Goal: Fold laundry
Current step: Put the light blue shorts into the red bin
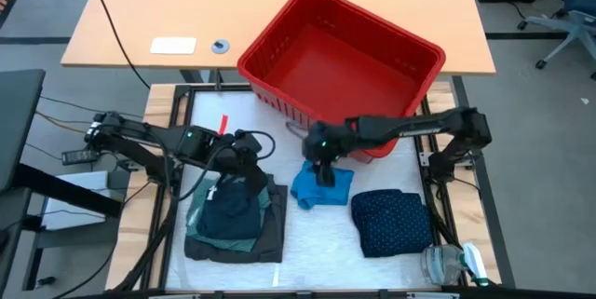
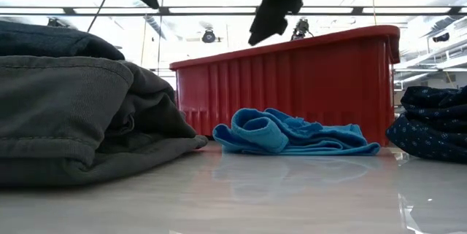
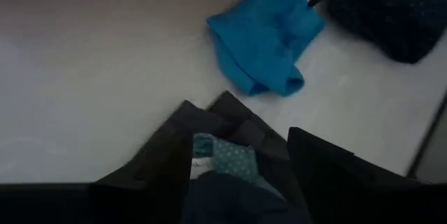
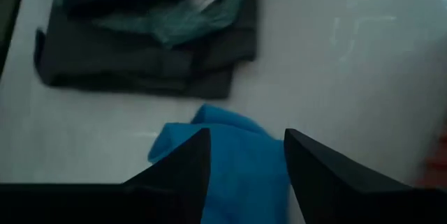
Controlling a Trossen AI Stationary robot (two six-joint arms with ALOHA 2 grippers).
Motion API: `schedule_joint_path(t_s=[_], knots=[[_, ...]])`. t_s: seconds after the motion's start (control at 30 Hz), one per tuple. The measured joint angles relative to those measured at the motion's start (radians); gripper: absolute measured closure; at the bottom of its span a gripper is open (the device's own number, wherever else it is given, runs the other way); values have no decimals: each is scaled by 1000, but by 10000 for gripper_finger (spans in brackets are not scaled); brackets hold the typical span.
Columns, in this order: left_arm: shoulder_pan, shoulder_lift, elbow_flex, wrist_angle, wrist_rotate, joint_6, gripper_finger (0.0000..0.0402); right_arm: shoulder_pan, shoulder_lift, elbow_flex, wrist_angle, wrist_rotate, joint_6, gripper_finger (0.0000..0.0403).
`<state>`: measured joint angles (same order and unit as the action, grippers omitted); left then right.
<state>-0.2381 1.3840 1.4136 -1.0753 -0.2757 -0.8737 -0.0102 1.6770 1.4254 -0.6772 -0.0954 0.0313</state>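
White table: both grippers parted, empty; right gripper above blue cloth.

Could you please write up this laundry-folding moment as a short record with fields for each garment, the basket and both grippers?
stack: charcoal grey piece at the bottom, teal-green shirt and plain dark piece on top, table's left
blue cloth: crumpled, mid-table, in front of the basket
navy dotted piece: folded, table's right
red basket: nothing seen inside it
left gripper: open, above the stack
right gripper: open, above the blue cloth, holding nothing
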Motion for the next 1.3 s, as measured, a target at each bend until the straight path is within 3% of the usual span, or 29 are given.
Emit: schedule_joint_path(t_s=[0.23,0.5,0.73,0.83,0.9,1.13,1.3], knots=[[-40,4,0,52,45,-26,164,5,139,-27,32,-75,-92,146],[-104,4,0,52,49,-104,164,-9,302,-27,30,-8,-54,35],[-104,4,0,49,48,-112,164,-19,408,-18,16,-15,59,21],[-85,4,0,49,44,-109,164,0,438,-13,15,10,112,53],[-71,4,0,47,44,-101,164,16,448,-12,9,29,143,98],[-18,4,0,46,44,-25,164,39,440,-6,11,-10,143,354],[22,4,0,45,44,27,164,12,383,34,-56,-86,177,355]])
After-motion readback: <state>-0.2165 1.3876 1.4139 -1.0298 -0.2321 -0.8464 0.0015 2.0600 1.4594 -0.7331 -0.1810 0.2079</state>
